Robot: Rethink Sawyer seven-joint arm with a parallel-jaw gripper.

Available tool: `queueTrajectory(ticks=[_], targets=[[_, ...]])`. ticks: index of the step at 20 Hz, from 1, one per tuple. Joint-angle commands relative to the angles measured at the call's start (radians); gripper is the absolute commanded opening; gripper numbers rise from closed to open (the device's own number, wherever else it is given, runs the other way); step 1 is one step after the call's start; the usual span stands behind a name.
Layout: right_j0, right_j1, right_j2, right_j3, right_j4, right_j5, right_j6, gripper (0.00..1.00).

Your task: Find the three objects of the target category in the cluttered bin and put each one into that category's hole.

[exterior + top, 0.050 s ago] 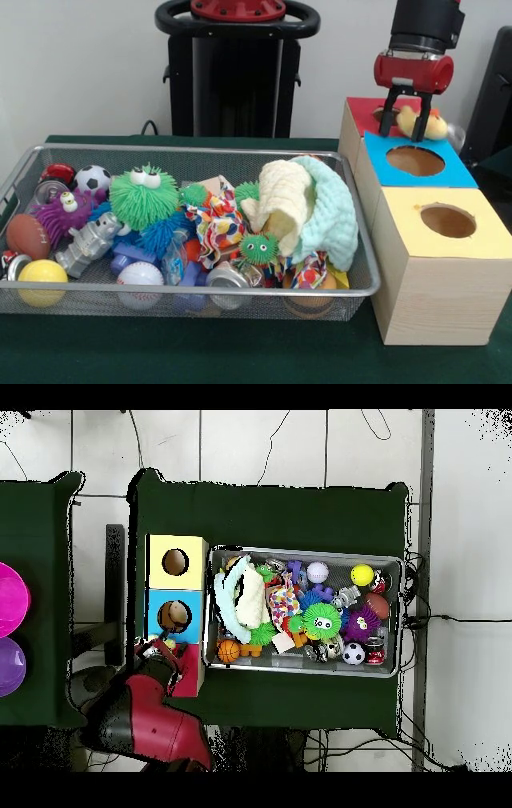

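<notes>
- The gripper (406, 128) hangs over the red-topped box (370, 110), at about 2 o'clock from the wire bin (24, 172) in the front view; its two black fingers (389, 120) straddle a yellow plush toy (425, 123) and appear to grip it by its sides.
- The yellow plush toy sits just above the red top, touching or nearly touching it; I cannot tell which.
- The blue-topped box (384, 156) and the yellow-topped box (400, 220) stand in a row with the red one, each showing a round hole.
- In the bin, a green fuzzy toy with eyes (144, 196) lies left of centre, with a purple spiky toy (60, 214) at its 9 o'clock.
- A cream and mint cloth (308, 210) is piled at the bin's 3 o'clock side.
- A yellow ball (42, 276), a baseball (140, 276) and a soccer ball (93, 178) lie among the clutter.
</notes>
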Motion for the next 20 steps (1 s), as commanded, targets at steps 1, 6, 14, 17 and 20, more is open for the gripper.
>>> queueTrajectory(ticks=[1,6,14,17,20], targets=[[-0.046,-0.035,0.082,0.043,-0.002,-0.006,0.242,1.00],[-0.005,-0.021,0.001,0.063,0.009,0.131,0.134,1.00],[-0.007,-0.010,-0.009,0.058,-0.012,0.157,0.120,1.00],[-0.007,-0.025,-0.015,0.066,-0.016,0.143,0.129,1.00],[-0.015,-0.032,-0.020,0.070,-0.029,0.142,0.119,1.00]])
